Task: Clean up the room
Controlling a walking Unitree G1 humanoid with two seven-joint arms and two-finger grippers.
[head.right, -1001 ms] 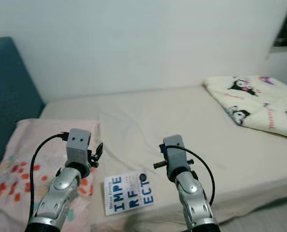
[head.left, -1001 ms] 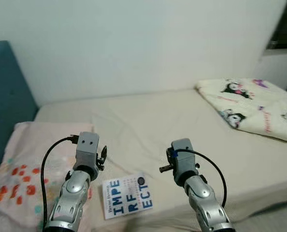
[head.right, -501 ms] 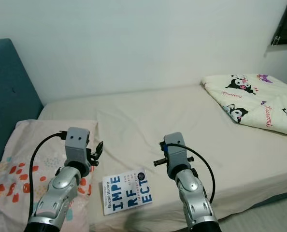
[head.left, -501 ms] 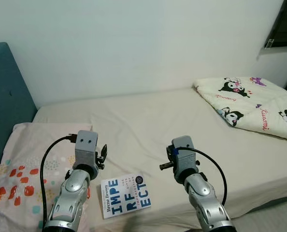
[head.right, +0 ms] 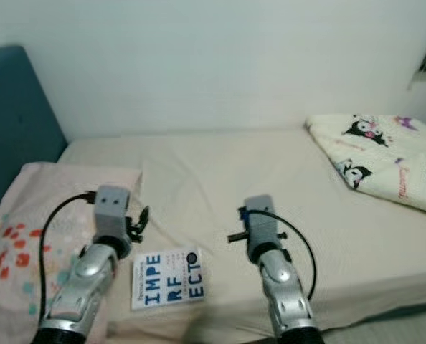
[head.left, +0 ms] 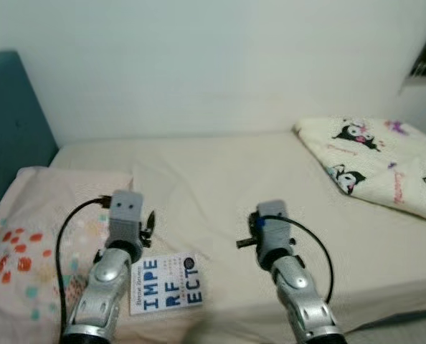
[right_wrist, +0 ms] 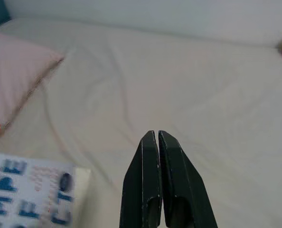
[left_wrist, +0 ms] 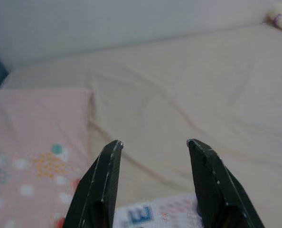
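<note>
Left eye view blurred, shifted slightly since earlier — book (head.left: pixel 166 282) sits further left.

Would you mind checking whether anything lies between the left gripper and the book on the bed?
Nothing visible does. The left gripper, fingers open, hovers well above the book, which lies flat on bare sheet beside the pillow.

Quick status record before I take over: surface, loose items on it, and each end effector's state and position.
surface: bed with a beige sheet
book: white cover, blue letters, lying flat near the bed's front edge
pillow: pink patterned, on the robot's left
blanket: folded, cartoon print, far right
left end effector: open, empty, above the sheet next to the pillow, book well below it
right end effector: shut, empty, over bare sheet to the right of the book
</note>
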